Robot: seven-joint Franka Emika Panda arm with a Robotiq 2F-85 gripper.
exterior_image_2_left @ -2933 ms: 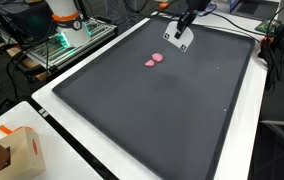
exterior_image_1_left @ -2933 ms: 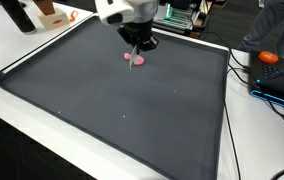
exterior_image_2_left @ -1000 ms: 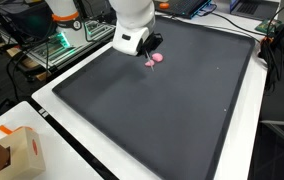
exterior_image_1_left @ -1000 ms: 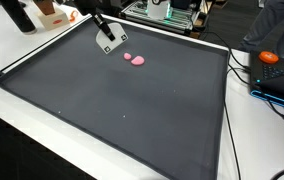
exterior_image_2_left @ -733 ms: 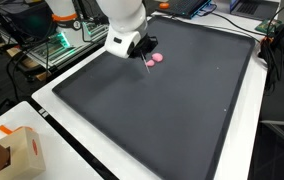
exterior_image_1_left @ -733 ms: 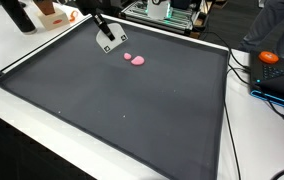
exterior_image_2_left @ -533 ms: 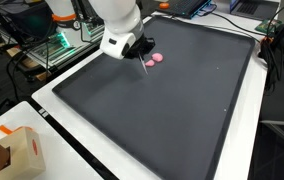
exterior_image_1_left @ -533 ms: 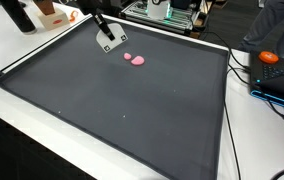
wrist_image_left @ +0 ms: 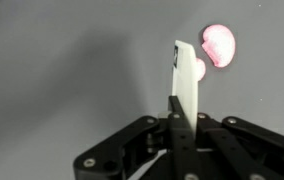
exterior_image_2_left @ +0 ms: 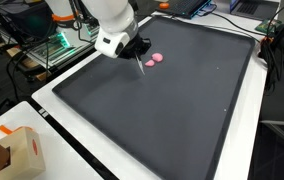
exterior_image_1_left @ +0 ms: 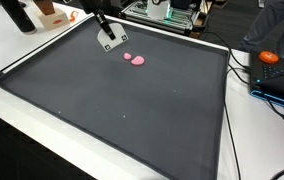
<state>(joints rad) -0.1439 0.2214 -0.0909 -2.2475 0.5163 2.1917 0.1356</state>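
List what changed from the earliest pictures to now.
The pincer, shut on a broad, flat white panel, moved sideways across the dark mat and now hangs beside the pink pieces. The pink pieces stayed where they lay, and the grip on the panel looks unchanged.

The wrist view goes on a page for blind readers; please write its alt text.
The black gripper, at the bottom, is shut on a flat white panel, seen edge-on, that points up the picture. Beside its tip, upper right, two pink lumps lie on a grey mat.
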